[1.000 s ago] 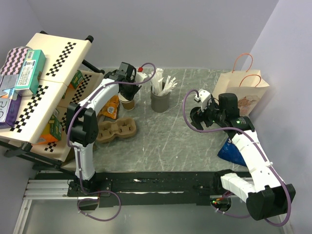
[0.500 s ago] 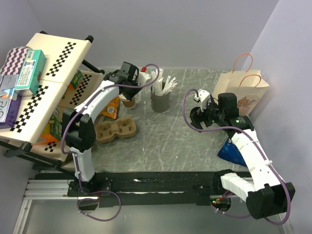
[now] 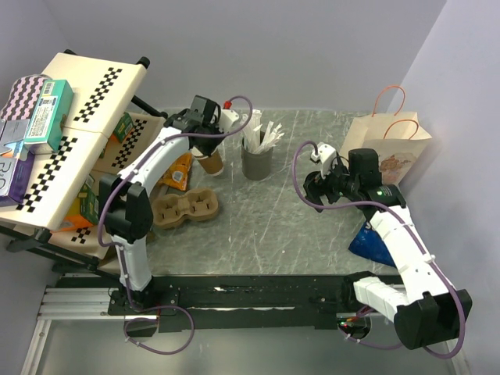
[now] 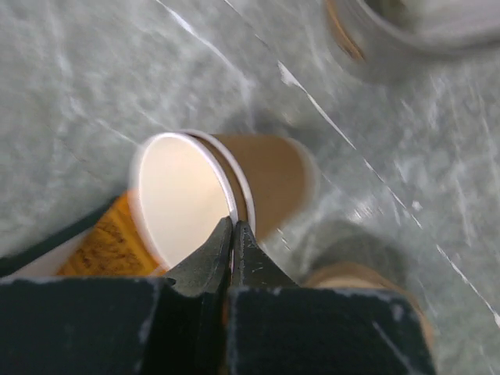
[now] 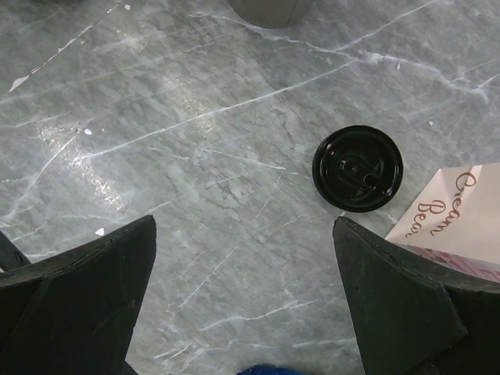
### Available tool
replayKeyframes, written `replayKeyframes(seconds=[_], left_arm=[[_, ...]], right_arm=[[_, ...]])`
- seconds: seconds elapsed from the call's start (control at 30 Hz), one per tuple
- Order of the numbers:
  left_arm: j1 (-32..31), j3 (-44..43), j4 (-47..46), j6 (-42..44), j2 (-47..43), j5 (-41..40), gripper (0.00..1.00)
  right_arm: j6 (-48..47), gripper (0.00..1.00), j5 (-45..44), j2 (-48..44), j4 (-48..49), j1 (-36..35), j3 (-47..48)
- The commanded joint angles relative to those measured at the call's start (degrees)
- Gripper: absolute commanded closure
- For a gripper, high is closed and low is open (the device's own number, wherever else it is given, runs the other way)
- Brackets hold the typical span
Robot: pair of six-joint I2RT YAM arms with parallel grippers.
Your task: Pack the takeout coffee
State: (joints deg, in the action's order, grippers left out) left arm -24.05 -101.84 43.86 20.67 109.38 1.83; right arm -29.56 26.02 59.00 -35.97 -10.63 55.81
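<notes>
Kraft cup (image 4: pixel 181 205), empty, rim pinched by L gripper (image 4: pixel 233 236); R gripper (image 5: pixel 243 234) wide open.

Top external: fixed, high behind my arm bases, looking down over the whole table (image 3: pixel 273 226).
Left wrist: close, looking past my left fingers (image 4: pixel 205 269) at the paper cup (image 4: pixel 187 203) left of the grey cup (image 3: pixel 256 162).
Right wrist: higher, facing down, right of it.
All three share the grey cup.

Grey marbled tabletop (image 3: pixel 273 226) carries: grey cup of white sticks (image 3: pixel 256 162), brown moulded cardboard cup carrier (image 3: pixel 186 209), black round plastic lid (image 5: pixel 358 168), brown handled paper bag (image 3: pixel 387 144).
</notes>
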Motion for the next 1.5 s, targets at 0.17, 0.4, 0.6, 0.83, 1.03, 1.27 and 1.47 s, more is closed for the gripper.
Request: replayKeyframes(seconds=[0.17,0.4,0.6,0.83,1.03,1.27,1.47], left_arm=[[0.48,-7.55,2.62,-2.55,1.44,3.32,0.99],[0.12,-5.18,2.88,-2.69,-0.15,2.62,0.99],[-1.24,-5.12,3.61,0.14,1.71,-6.08,0.99],[-4.24,-0.32,-0.15,2.53,1.01,-15.7,0.99],[-0.99,-5.05,4.42,-2.48,2.08,-4.61,0.99],[-0.37,-6.1,3.7,-1.77,0.75,-1.98,0.99],[-0.37,-12.57,10.8,-4.3,4.6,3.52,0.99]], right_arm=[[1.26,0.0,1.93,1.55,2.74,-0.27,1.93],[1.88,0.0,2.54,1.99,3.53,-0.44,1.58],[1.96,0.0,2.28,2.17,3.71,-0.27,1.67],[2.4,0.0,2.28,1.73,4.32,-0.18,1.05],[2.23,0.0,2.11,1.64,4.24,-0.18,0.97],[2.23,0.0,2.19,1.55,4.15,-0.27,0.53],[2.4,0.0,2.19,1.64,4.24,-0.18,0.79]])
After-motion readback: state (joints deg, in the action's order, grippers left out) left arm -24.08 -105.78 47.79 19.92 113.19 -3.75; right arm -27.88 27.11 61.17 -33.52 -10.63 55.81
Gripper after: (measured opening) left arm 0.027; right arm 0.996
